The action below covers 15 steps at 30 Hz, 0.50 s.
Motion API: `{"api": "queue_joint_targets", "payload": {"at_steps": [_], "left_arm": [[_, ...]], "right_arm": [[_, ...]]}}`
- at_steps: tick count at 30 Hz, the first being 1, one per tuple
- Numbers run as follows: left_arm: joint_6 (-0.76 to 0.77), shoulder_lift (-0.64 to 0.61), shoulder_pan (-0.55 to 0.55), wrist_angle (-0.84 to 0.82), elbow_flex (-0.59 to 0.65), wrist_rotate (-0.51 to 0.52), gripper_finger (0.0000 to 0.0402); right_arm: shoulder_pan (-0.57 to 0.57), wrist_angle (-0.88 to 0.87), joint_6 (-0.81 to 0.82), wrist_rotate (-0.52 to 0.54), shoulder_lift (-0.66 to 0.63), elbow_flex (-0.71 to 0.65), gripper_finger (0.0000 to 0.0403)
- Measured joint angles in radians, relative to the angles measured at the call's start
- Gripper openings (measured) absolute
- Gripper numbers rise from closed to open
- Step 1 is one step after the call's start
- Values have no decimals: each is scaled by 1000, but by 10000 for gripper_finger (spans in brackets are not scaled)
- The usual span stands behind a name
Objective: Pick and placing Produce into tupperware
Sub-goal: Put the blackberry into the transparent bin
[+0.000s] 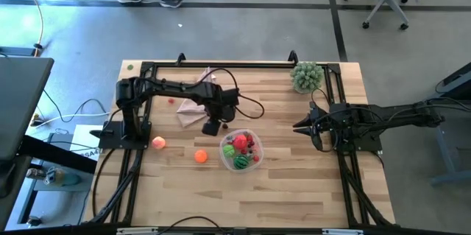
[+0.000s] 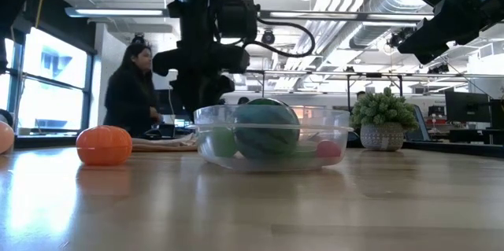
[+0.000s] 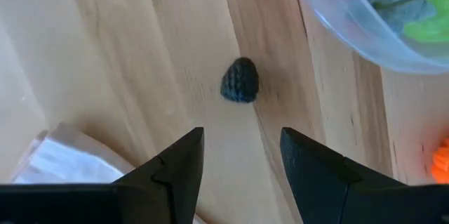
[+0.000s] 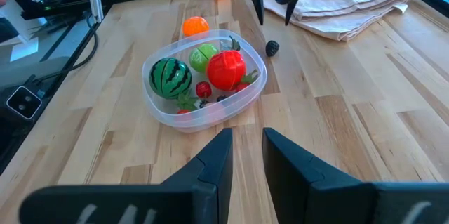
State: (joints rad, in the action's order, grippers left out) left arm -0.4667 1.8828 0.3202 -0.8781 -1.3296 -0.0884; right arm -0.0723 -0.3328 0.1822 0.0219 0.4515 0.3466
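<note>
The clear tupperware [image 4: 203,83] stands on the wooden table and holds a striped melon [image 4: 171,76], a green apple [image 4: 205,55], a red apple [image 4: 226,69] and a small red berry [image 4: 203,89]. A dark berry [image 3: 240,80] lies on the wood between the tub and the pink cloth [image 4: 351,3]. My left gripper [image 3: 242,147] hangs open just above that berry, pointing down, touching nothing. An orange [image 1: 201,156] and a peach [image 1: 158,143] lie on the table left of the tub. My right gripper [image 4: 247,154] waits at the right, slightly open and holding nothing.
A bushy plant in a pot [image 1: 307,76] stands at the far right corner. Another small red berry [image 1: 171,102] lies beside the cloth's left edge. Black frame rails [image 1: 221,64] run along the table's sides. A person [image 2: 134,86] is in the room behind.
</note>
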Motion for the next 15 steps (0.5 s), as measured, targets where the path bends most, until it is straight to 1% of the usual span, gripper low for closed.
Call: {"api": "queue_joint_targets", "payload": {"at_steps": [9,10,15], "left_arm": [[-1,0,0,18,0,-5,177],[-18,0,0,20,0,-5,177],[-261,0,-1,26,0,-5,177]], "right_arm": [[0,0,0,0,0,0,68],[0,0,0,0,0,0,68],[0,0,0,0,0,0,68]]}}
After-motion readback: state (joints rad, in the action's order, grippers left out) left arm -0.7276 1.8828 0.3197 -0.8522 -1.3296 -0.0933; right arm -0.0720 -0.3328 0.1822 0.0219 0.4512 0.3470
